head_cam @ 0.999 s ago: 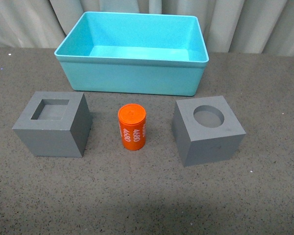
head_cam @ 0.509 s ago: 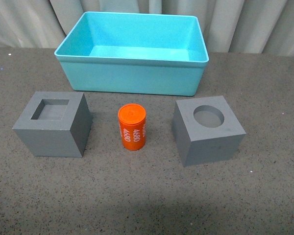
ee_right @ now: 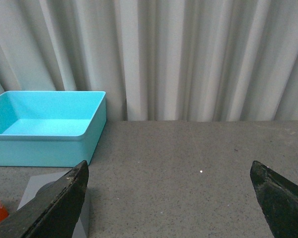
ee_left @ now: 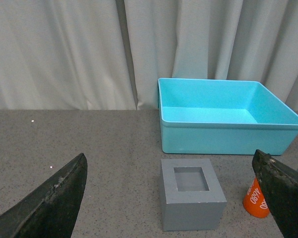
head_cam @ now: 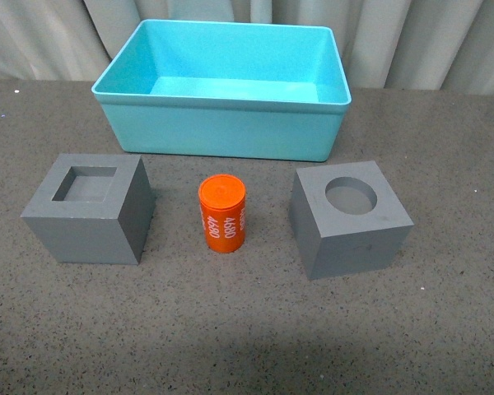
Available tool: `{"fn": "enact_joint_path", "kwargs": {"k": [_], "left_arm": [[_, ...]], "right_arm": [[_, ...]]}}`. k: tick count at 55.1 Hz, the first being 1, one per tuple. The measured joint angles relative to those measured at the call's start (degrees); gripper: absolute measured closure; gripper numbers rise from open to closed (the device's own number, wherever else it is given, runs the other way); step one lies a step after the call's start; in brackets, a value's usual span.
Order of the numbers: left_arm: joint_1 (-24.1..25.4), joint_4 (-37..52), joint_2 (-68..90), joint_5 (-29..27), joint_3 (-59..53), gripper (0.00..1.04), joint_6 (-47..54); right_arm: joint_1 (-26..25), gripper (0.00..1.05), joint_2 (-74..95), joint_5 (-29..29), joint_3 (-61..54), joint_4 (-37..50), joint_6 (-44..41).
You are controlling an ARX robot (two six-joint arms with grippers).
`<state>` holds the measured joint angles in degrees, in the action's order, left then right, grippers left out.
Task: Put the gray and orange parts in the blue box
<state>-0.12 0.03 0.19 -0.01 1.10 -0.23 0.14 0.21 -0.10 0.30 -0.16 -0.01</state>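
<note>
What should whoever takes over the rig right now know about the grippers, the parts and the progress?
left gripper: open, empty, touching no part.
right gripper: open, empty.
blue box: at the back of the table, nothing in it.
In a row in front of it, all on the table: gray cube with square recess on the left, orange cylinder upright in the middle, gray cube with round recess on the right.
Done: nothing placed yet.
Left: all three parts go into the box.

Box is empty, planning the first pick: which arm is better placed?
Left, probably. The left gripper, open, frames the square-recess cube between its fingers; the right gripper, also open, has the round-recess cube only at its view's edge.
</note>
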Motion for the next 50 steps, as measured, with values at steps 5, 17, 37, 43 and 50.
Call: {"fn": "enact_joint_path", "kwargs": {"k": [5,17,37,43,50], "left_arm": [[0.00,0.00,-0.02,-0.02,0.00,0.07,0.00],[0.00,0.00,-0.02,0.00,0.00,0.07,0.00],[0.00,0.00,-0.02,0.00,0.00,0.07,0.00],[0.00,0.00,-0.02,-0.02,0.00,0.07,0.00],[0.00,0.00,0.00,0.00,0.00,0.07,0.00]], "right_arm": [[3.23,0.10,3.76,12.11,0.68,0.61,-10.01],[9.88,0.10,33.97,14.16,5.33,13.73,-15.02],[15.56,0.10,86.55,3.56,36.48,5.62,-0.94],[15.93,0.10,93.66,2.60,43.65,2.84,0.52],[17.16,0.10,99.69,2.01,48.35,-0.31,1.97]]}}
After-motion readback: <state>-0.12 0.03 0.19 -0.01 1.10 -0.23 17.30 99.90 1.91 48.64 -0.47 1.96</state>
